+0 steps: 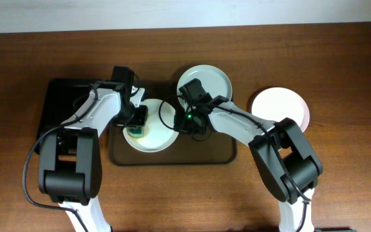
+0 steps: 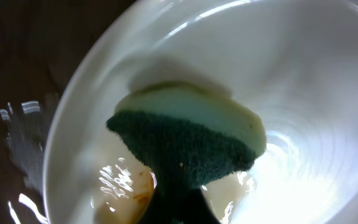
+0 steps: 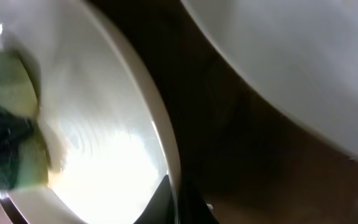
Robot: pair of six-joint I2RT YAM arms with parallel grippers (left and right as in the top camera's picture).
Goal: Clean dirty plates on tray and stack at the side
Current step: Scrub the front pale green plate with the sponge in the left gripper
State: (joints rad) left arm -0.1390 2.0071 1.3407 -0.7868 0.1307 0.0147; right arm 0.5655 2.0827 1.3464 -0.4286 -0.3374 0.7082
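Scrubbing step: the left gripper (image 1: 136, 124), jaws closed on a green-and-yellow sponge (image 2: 185, 143), presses it onto the smeared plate (image 1: 161, 138) beneath them, which sits on the tray (image 1: 172, 158). The right gripper (image 1: 185, 125) appears pinched on that plate's rim. Next, I'd judge, it should wipe the orange-brown smear (image 2: 135, 193) just beside the sponge.

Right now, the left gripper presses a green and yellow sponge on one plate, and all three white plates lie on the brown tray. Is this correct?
Not all three. Only two lie on the tray: the near plate under the sponge in the left gripper, and the far plate. The overhead view shows the third plate on the table beside the tray.
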